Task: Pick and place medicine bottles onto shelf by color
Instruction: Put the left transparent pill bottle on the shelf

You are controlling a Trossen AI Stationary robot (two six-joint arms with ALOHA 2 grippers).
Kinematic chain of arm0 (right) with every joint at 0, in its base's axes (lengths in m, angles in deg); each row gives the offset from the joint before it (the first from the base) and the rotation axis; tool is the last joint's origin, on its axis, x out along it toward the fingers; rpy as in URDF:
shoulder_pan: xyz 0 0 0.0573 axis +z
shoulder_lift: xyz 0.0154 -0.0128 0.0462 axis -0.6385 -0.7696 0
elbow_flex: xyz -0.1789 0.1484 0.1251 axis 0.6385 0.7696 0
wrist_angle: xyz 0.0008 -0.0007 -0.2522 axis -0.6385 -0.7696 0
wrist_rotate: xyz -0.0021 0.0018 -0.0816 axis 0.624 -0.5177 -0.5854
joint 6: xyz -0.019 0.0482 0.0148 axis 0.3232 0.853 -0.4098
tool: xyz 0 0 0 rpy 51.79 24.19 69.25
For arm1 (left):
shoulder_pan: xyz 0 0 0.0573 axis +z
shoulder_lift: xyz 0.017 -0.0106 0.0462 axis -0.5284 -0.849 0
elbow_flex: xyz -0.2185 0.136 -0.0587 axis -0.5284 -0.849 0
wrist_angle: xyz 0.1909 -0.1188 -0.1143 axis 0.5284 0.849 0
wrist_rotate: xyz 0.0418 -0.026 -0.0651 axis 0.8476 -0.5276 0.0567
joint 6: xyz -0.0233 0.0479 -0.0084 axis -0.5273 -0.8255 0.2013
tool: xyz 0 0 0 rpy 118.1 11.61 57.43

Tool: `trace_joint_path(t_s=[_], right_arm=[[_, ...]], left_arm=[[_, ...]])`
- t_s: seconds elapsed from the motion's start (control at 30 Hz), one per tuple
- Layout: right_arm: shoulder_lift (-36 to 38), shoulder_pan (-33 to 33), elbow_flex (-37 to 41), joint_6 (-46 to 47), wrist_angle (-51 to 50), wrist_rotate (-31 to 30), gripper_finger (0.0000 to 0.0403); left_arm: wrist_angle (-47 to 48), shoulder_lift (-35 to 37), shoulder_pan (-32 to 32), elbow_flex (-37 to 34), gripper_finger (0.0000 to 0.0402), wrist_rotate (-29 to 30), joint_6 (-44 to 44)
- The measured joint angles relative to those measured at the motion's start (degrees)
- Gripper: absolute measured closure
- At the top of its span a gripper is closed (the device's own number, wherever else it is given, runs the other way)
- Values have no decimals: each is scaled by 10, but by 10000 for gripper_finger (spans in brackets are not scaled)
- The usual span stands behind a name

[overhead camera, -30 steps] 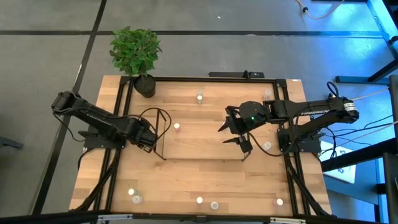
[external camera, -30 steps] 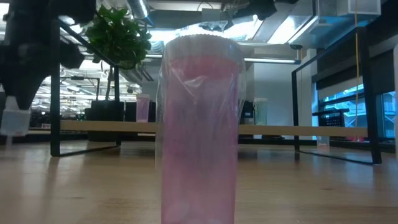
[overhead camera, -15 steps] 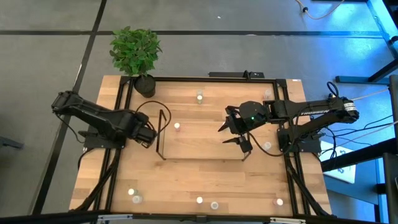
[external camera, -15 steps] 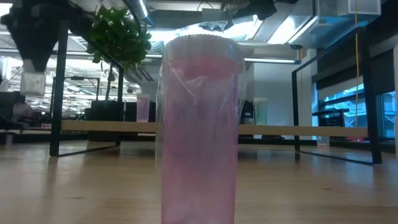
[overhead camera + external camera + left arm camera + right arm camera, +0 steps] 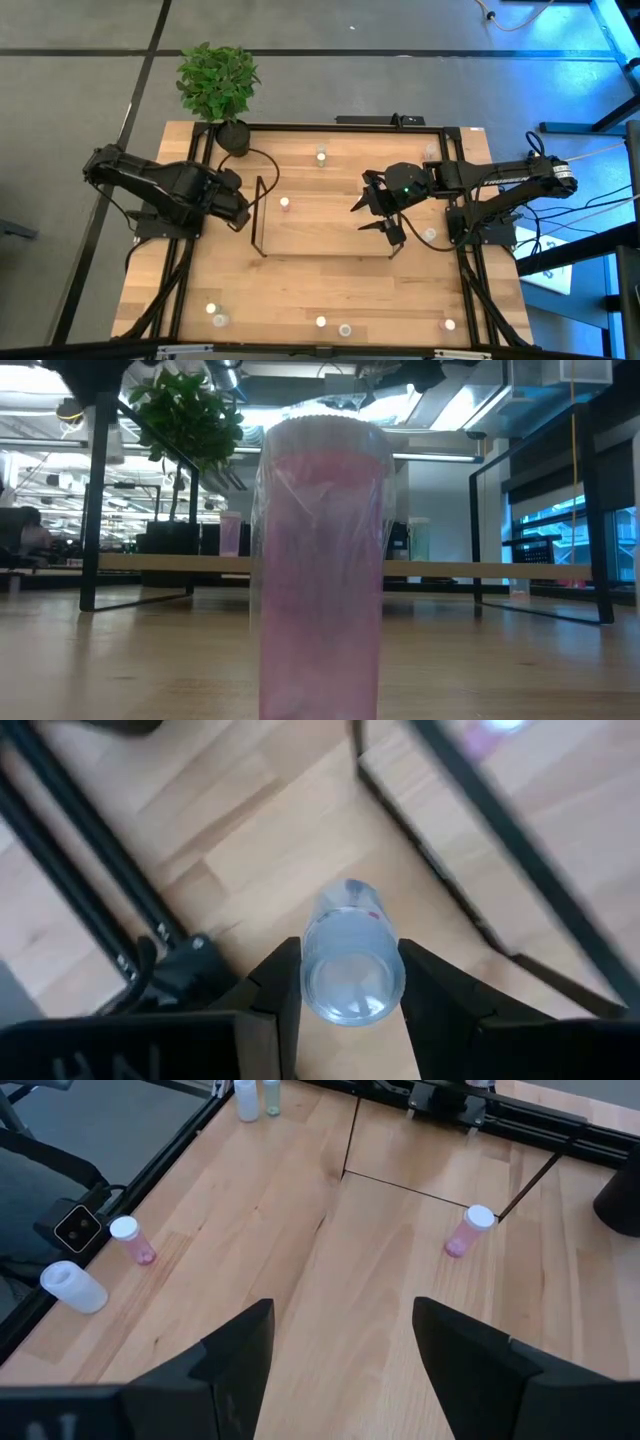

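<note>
Wooden table (image 5: 320, 280), clear cylindrical bottle (image 5: 352, 958)

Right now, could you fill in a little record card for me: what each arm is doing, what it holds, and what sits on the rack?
Left end effector: shut on a clear bottle, held above the table beside the shelf's left end
Right end effector: open, empty, above the shelf's right part
Shelf: black rod rack with a wooden base, mid-table
On the shelf: one pink bottle, one green bottle
Loose bottles: several scattered near the table's edges
Closest to the low camera: a pink bottle, upright
Potted plant: far left corner
</note>
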Motion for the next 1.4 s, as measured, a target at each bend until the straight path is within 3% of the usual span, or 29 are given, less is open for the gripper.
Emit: trace_joint_path(t_s=[0.37, 0.6, 0.83, 1.17, 1.27, 1.4], right_arm=[[0, 0, 0, 0, 0, 0, 161], [0, 0, 0, 0, 0, 0, 161], [0, 0, 0, 2, 1, 0, 161], [0, 0, 0, 2, 1, 0, 161], [0, 0, 0, 2, 1, 0, 161], [0, 0, 0, 2, 1, 0, 161]], left_arm=[[0, 0, 1, 82, 279, 44, -100], [-1, -1, 1, 110, 280, 113, -147], [-51, -26, 2, 116, 280, 139, -234], [-170, -86, 39, 168, 280, 137, -431], [-176, -116, 58, 195, 280, 106, -483], [-177, -157, 95, 225, 280, 19, -554]])
